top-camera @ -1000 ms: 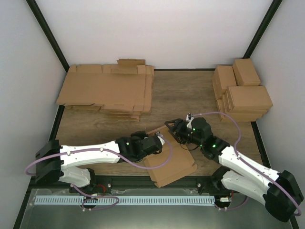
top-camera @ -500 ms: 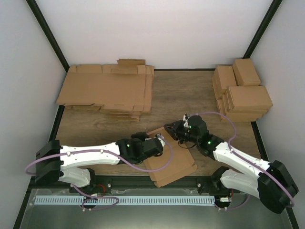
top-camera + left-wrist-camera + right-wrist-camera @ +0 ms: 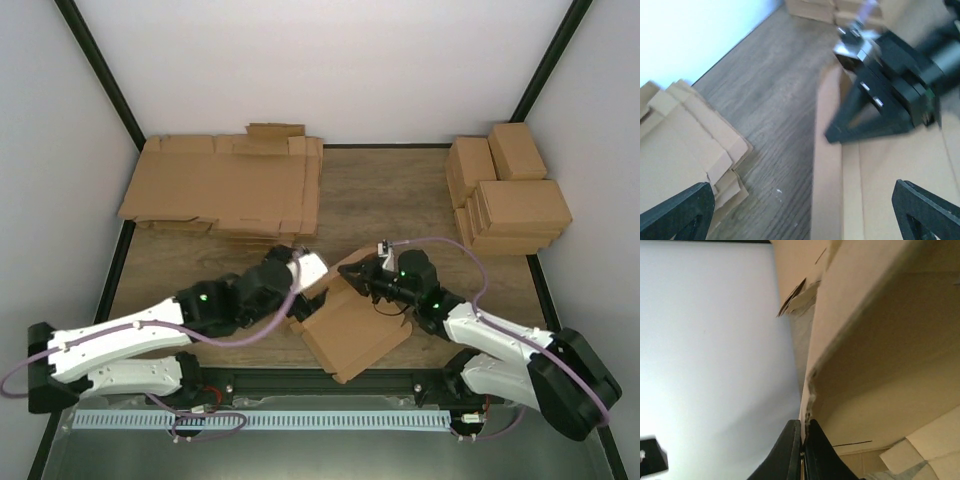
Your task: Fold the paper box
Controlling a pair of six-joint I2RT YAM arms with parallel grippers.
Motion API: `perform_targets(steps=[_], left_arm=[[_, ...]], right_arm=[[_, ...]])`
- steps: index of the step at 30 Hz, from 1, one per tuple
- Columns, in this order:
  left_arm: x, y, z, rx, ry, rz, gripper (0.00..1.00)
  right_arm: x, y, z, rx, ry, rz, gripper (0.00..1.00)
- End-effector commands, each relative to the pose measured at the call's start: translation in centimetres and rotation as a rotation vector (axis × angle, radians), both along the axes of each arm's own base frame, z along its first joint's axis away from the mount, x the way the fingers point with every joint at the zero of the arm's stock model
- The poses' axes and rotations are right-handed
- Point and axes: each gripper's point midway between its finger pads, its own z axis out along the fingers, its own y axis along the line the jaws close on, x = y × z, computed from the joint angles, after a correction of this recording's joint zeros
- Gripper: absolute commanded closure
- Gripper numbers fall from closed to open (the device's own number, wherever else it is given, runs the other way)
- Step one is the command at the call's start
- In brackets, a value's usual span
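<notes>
The paper box [image 3: 355, 335] lies partly folded near the front middle of the table, its left wall raised. My right gripper [image 3: 356, 272] is shut on the thin upper edge of that wall. In the right wrist view, its black fingers [image 3: 812, 450] pinch the cardboard edge [image 3: 810, 390]. My left gripper [image 3: 304, 274] hovers just left of the box, wide open and holding nothing. From the left wrist, I see its fingertips [image 3: 685, 210] far apart over bare wood and the box's wall [image 3: 827, 165], and the right gripper [image 3: 880, 95] is ahead.
A pile of flat cardboard sheets [image 3: 220, 190] fills the back left and lies close to my left gripper [image 3: 802, 192]. Stacked finished boxes [image 3: 510, 195] stand at the back right. A black frame rail [image 3: 330, 382] runs along the table's near edge.
My left gripper has opened and risen up off the box. The right gripper has shut on the box's wall edge. The box has shifted slightly.
</notes>
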Motion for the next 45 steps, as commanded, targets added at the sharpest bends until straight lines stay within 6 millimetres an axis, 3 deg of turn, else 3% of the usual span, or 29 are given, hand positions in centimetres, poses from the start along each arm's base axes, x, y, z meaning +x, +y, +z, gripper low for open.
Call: perform_targets(steps=[1,4,11,17,25,32,40,45], left_arm=[[2.5,1.5,3.6,-0.325,0.204,0.205,0.00],[5.0,3.4,2.9,-0.401,0.383,0.347,0.00],[5.7,2.5,-1.0,-0.425,0.667,0.253,0.00],[4.5,1.7,-3.3,-0.416,0.727,0.173,0.02],[3.8,1.7,-6.4,-0.377,0.766,0.150,0.16],[4.5,2.6,-9.6,-0.300,0.775,0.236,0.29],[4.6,2.0,-10.1,-0.313,0.788,0.211,0.48],[4.4,1.5,-10.0,-0.332,0.797,0.180,0.55]], right_arm=[[0.0,1.9,3.1,0.102,-0.121,0.106,0.99],[-0.1,3.4,3.9,0.116,-0.168,0.196,0.99],[0.1,4.4,3.5,0.098,-0.224,0.263,0.99],[-0.3,3.9,0.5,0.079,-0.176,0.271,0.99],[-0.4,3.8,-1.9,0.037,-0.143,0.280,0.99],[-0.5,3.7,-3.9,-0.004,-0.116,0.287,0.99],[-0.7,3.7,-5.1,-0.020,-0.105,0.302,0.99],[-0.6,3.6,-5.4,-0.061,-0.110,0.306,0.99]])
